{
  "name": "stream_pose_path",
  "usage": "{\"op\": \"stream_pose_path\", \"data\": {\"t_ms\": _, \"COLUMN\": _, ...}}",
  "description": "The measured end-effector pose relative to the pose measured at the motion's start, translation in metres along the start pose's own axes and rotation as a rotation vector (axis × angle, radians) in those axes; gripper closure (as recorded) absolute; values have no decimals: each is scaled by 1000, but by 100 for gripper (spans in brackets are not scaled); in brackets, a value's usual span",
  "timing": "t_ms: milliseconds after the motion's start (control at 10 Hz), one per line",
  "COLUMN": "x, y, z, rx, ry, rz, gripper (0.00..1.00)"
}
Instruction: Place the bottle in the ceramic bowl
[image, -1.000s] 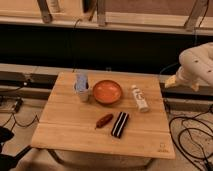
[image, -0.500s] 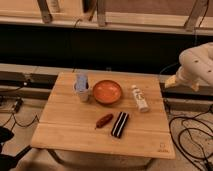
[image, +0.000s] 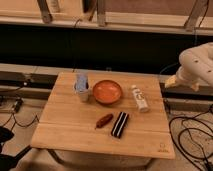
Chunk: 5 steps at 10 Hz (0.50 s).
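The slim white bottle (image: 140, 98) lies on its side on the wooden table (image: 75, 135), just right of the orange-red ceramic bowl (image: 107, 91) and not touching it. The bowl stands at the table's far middle and looks empty. My white arm (image: 200, 65) hangs at the right edge of the camera view, beyond the table's right side. The gripper (image: 173, 82) shows as a pale yellowish end on the arm. It is off the table, to the right of the bottle and a little higher, and holds nothing that I can see.
A white cup with a blue thing in it (image: 81, 89) stands left of the bowl. A black bar with white stripes (image: 119, 124) and a small reddish-brown object (image: 104, 120) lie in front of the bowl. Cables (image: 192, 137) lie on the floor at right.
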Motion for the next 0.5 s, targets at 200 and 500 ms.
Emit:
{"op": "stream_pose_path", "data": {"t_ms": 200, "x": -8, "y": 13, "z": 3, "rx": 30, "ry": -27, "rz": -80, "gripper": 20}}
{"op": "stream_pose_path", "data": {"t_ms": 500, "x": -7, "y": 70, "z": 25, "rx": 60, "ry": -11, "rz": -264, "gripper": 20}}
